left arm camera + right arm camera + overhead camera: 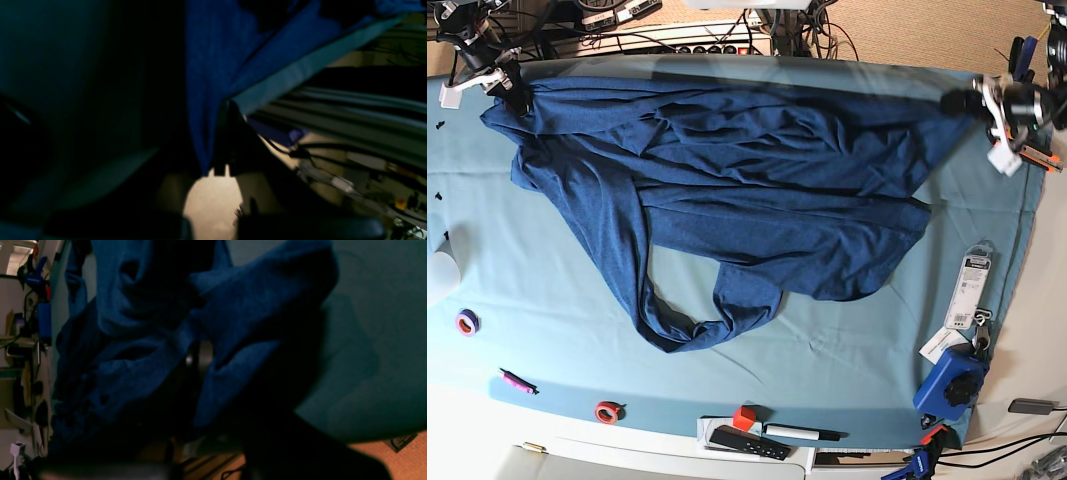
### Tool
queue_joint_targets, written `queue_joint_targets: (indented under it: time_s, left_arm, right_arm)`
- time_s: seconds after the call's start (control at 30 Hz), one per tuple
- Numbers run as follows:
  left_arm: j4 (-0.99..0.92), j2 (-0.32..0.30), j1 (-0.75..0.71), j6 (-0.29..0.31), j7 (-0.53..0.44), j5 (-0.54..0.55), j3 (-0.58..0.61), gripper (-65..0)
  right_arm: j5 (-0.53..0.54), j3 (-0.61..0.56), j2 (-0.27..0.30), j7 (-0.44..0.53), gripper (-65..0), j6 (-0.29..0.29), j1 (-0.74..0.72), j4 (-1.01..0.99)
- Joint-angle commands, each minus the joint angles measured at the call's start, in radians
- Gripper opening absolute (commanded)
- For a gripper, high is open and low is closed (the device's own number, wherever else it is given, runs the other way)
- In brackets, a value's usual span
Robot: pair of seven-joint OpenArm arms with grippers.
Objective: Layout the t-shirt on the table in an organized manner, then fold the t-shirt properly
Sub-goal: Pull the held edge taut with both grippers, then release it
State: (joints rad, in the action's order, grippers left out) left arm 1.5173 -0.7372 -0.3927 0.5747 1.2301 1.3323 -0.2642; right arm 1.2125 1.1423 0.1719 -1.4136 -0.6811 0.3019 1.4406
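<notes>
The dark blue t-shirt (727, 190) lies wrinkled across the far half of the teal-covered table (547, 300), pulled taut along the far edge between my two grippers. My right gripper (512, 97) sits at the far left corner, shut on a bunch of the t-shirt. At the far right corner my left gripper (957, 103) is shut on the opposite end of the fabric. One loose part trails toward the front in a twisted loop (692, 325). In the left wrist view the t-shirt (213, 66) hangs from the dark fingertips (230, 133). The right wrist view is filled with bunched t-shirt (133, 340).
Along the front edge lie a purple tape ring (467, 322), a pink marker (515, 380), a red tape ring (608, 411), a red block (744, 417), a black remote (747, 442) and a pen (802, 433). Packaged items (972, 285) and a blue clamp (951, 383) sit at the right.
</notes>
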Motion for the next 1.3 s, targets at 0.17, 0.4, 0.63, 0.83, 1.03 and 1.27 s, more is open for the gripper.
queue_joint_targets:
  time_s: [0.17,0.4,0.63,0.83,1.03,1.27]
  left_arm:
    - [0.010,-0.025,-0.032,0.021,0.050,0.079,-0.014,-65.0]
    - [0.010,-0.024,-0.024,0.076,0.078,0.147,-0.014,-65.0]
    - [0.010,-0.025,-0.020,0.081,0.059,0.145,-0.014,-40.8]
    - [0.010,-0.025,-0.016,0.082,0.053,0.145,-0.014,-37.3]
    - [0.010,-0.026,0.037,0.106,0.056,0.141,-0.014,-37.3]
    - [0.010,-0.051,0.129,0.107,0.055,0.138,-0.051,-37.3]
  right_arm:
    - [0.024,0.005,0.022,0.017,-65.0,-0.002,0.003,0.019]
    - [0.024,0.005,0.022,0.017,-65.0,-0.002,0.003,0.019]
    - [0.024,0.005,0.022,0.017,-65.0,-0.002,0.003,0.019]
    - [0.025,0.005,0.023,0.017,-46.3,-0.010,0.003,0.019]
    - [0.028,0.005,0.046,0.017,-39.0,-0.017,0.003,0.019]
    - [0.028,0.045,0.139,0.017,-39.0,-0.016,0.003,0.020]
